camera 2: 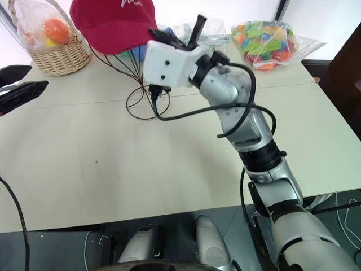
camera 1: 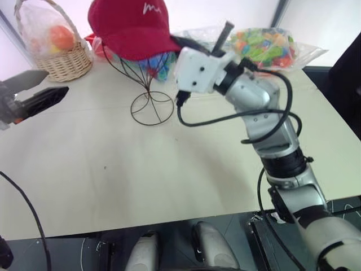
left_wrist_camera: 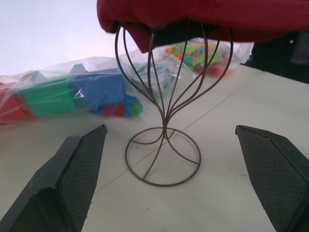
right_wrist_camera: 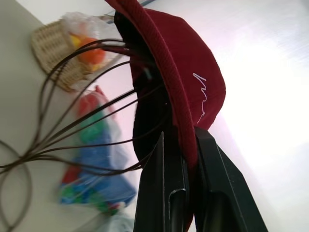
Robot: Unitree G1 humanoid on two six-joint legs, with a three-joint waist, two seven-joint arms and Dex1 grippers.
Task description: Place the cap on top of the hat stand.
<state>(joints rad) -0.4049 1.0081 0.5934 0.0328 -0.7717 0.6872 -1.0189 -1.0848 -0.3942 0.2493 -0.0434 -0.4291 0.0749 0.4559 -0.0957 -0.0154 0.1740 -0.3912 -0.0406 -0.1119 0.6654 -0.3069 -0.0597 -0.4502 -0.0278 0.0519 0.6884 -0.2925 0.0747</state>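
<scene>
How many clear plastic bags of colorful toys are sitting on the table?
2: one bag of toys at the table's far right, another bag behind the hat stand. More may be hidden behind the cap.

Cap [camera 1: 132, 25] sits over hat stand [camera 1: 148, 84]; right tool [camera 1: 194, 42] at brim; wicker basket [camera 1: 56, 51] far left.

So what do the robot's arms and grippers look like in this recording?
The right arm is silver-grey with black joint rings, a white boxy wrist housing and a looping black cable. The left gripper has two black, wedge-shaped fingers with finely textured pads.
</scene>
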